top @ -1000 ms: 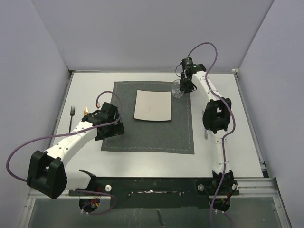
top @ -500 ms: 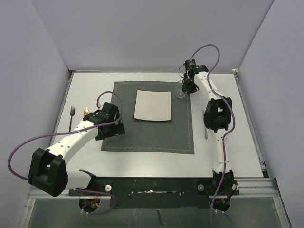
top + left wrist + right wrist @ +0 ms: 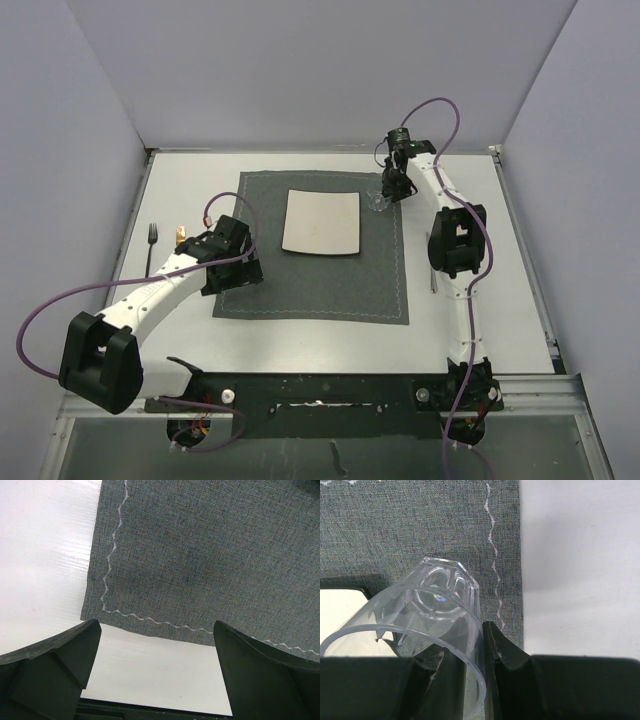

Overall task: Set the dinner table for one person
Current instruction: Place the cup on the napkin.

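The right gripper (image 3: 472,655) is clamped on the wall of a clear drinking glass (image 3: 440,595), 1 finger inside the rim and 1 outside. The glass's long axis runs straight away from the gripper: mouth up at the fingers, faceted base pointing down at the dark grey placemat (image 3: 320,270). That base sits over the mat's far right corner, just inside the stitched edge and just right of the square white plate (image 3: 322,222). Whether it touches the cloth I cannot tell.

So the setting-down spot lies directly below the fingers. My guess is a short drop and a release are all that remain for the glass.

The white dinner table (image 3: 520,250) spreads under everything, the mat at its middle. The left gripper (image 3: 157,630) hangs spread wide and empty over the mat's near left corner. It is the arm nearer the fork (image 3: 152,245), which lies on bare table by the left edge.
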